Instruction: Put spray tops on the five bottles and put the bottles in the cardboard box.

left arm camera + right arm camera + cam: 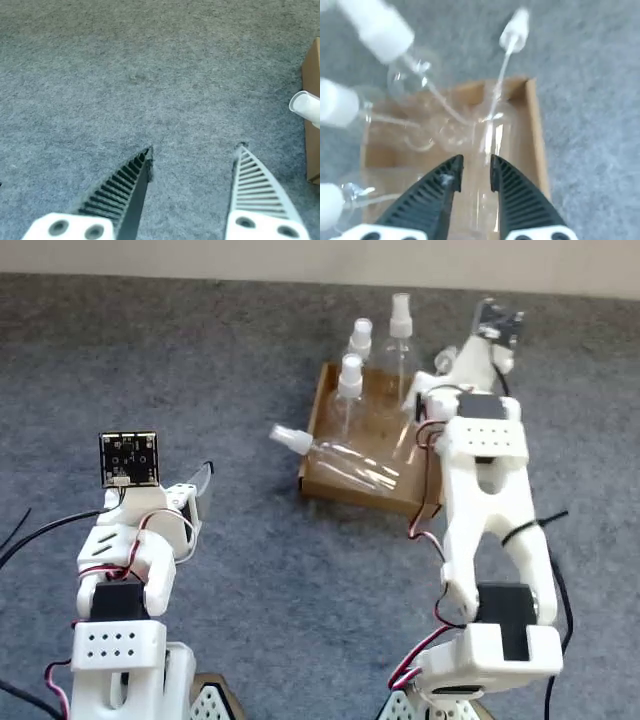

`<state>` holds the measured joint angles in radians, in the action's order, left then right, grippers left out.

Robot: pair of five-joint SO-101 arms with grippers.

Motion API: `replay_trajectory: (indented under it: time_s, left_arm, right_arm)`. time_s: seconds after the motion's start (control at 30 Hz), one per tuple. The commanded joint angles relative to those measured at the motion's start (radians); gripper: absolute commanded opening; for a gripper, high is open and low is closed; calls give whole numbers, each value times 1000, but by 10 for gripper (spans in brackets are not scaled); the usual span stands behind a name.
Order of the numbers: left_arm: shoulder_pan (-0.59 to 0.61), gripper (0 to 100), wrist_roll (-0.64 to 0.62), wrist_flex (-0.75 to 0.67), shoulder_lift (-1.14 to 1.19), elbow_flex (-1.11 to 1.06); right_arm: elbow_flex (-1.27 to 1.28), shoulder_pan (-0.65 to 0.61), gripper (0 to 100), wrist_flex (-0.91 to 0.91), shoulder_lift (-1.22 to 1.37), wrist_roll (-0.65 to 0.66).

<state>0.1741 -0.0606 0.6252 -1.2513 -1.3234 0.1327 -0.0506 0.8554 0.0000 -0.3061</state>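
High view had the left gripper parked over bare worktop, fingers wide apart and holding nothing. Next came 1 bottle lying in the box, its spray top poking out over the left wall. Behind it, 3 upright bottles with tops on appeared to stand in the box. Over the box's right side hung the right gripper, fingers a narrow gap apart and clamped on nothing I could see. With at least 4 capped bottles boxed, I judged the task at least nearly done. The 5th was at the box's right side, partly hidden by the right gripper, and whether its top was fitted could not be clearly made out.
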Motion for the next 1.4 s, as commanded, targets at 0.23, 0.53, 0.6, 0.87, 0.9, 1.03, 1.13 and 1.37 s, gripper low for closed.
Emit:
replay_trajectory:
  time_s: [0.23, 0.53, 0.6, 0.87, 0.9, 1.03, 1.13, 1.37]
  left_arm:
    - [12, 230, 3, -26, -2, 5]
    - [13, 230, 3, -26, -2, 5]
    - [12, 230, 3, -26, -2, 5]
    - [12, 230, 3, -26, -2, 5]
    - [12, 230, 3, -26, -2, 5]
    - [12, 230, 3, -26, -2, 5]
    - [12, 230, 3, -26, -2, 5]
    - [12, 229, 3, -26, -2, 5]
  right_arm:
    - [-25, -88, 187, 82, 42, 44]
    - [-108, -68, 252, 76, 240, 101]
    - [-148, -67, 252, 76, 278, 101]
    - [-237, -65, 221, 76, 407, 101]
    - [-239, -64, 187, 76, 403, 101]
    - [-239, -36, 57, 79, 326, 100]
    - [-229, -4, 49, 82, 226, 100]
    - [-202, 74, 49, 130, 18, 107]
